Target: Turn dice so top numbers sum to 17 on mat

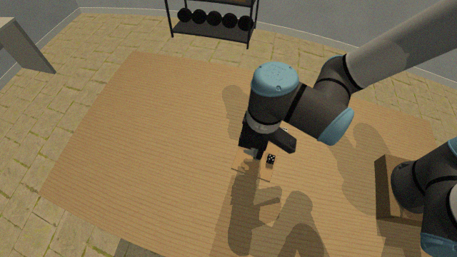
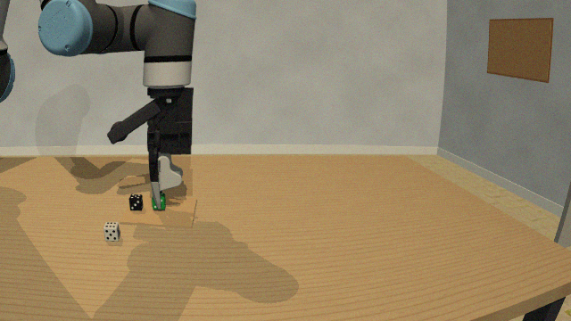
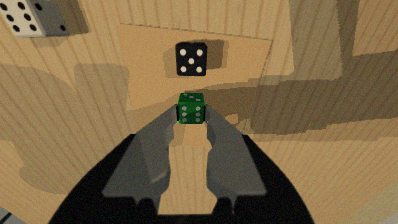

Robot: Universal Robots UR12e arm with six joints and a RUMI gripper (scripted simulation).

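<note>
My gripper (image 3: 191, 105) is shut on the green die (image 3: 191, 107), which sits low on the tan mat; it also shows in the exterior view (image 2: 158, 201) between the fingertips (image 2: 157, 202). A black die (image 3: 191, 58) lies flat on the mat just beyond it, five pips up; it also shows in the side view (image 2: 136, 201) and in the overhead view (image 1: 270, 158). A white die (image 3: 32, 17) lies off the mat on the wooden table, six pips up, at the top left of the wrist view and in the side view (image 2: 111, 231). The arm hides the green die in the overhead view.
The mat (image 2: 161, 209) is a small thin sheet on a large wooden table (image 2: 312, 232). A brown box (image 1: 389, 189) stands by the robot base at the right. A shelf with black balls (image 1: 214, 18) stands on the floor beyond the table.
</note>
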